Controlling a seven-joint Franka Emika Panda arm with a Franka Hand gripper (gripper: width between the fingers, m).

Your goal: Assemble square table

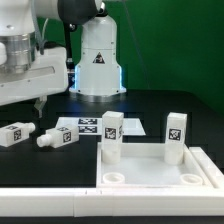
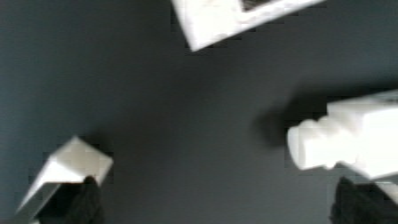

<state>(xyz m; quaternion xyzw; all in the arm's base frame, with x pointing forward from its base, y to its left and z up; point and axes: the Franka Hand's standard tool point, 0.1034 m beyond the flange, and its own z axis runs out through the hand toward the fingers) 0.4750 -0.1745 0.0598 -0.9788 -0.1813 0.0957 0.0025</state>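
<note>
Along the desk edge closest to the exterior camera, toward the corner on the exterior view's right, the square table top (image 1: 150, 182) is lying with its raised rim facing up. We are seeing two tagged legs standing upright in it: the first upright leg (image 1: 112, 137) at its far corner on the exterior view's left, and the second upright leg (image 1: 176, 136) at its far corner on the exterior view's right. We cannot tell whether either is screwed fully home. Toward the desk edge on the exterior view's left, the outer loose leg (image 1: 14, 133) and the inner loose leg (image 1: 56, 137) are lying on their sides on the dark desk, near each other but apart. The marker board (image 1: 88, 126) is lying flat behind them, in front of the robot base (image 1: 100, 55). The gripper (image 1: 38, 102) is hovering above the desk over these loose legs, clamping nothing. In the wrist view its fingertips (image 2: 68, 172) are standing well apart, with bare desk between them. A lying leg (image 2: 352, 135) is resting just beside one finger, its threaded end pointing toward the gap; we cannot tell which loose leg it is.
</note>
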